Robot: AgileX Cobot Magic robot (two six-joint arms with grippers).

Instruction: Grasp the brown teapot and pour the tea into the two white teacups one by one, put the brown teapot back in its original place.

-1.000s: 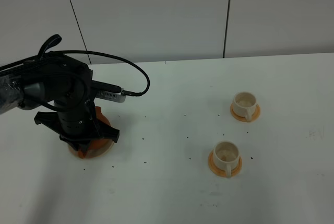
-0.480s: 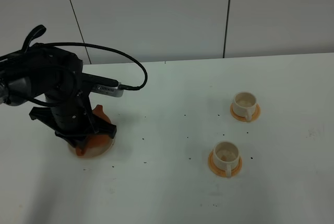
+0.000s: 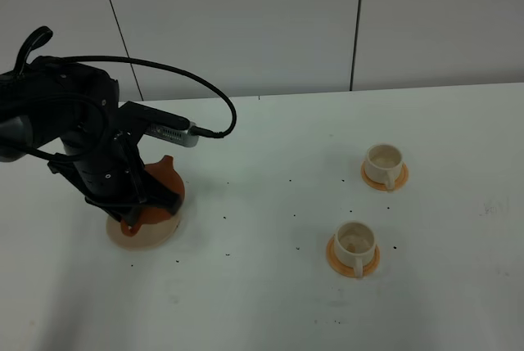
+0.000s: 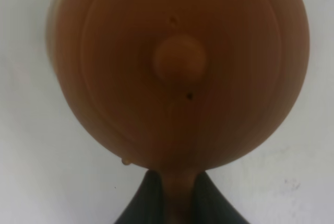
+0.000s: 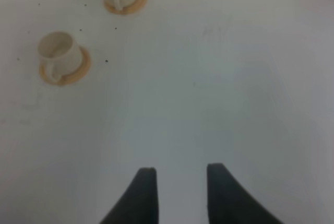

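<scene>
Brown teapot [image 3: 168,187] — lid [image 4: 177,57] on — in left gripper [image 4: 177,205], over beige coaster [image 3: 143,236]

I'm looking at a white worktop [image 3: 270,310] that fills the lower part of the high view. Its far edge meets a pale grey panelled wall [image 3: 246,24]. Two dark seams split that wall. One seam [image 3: 357,24] runs nearly straight down to the far edge, right of centre, and the other seam [image 3: 117,28] slants down toward the far left corner. Small dark specks [image 3: 295,215] dot the middle of the worktop. Near its right edge I can make out a faint grey smudge [image 3: 494,206]. The light is soft and even, with weak shadows.
</scene>
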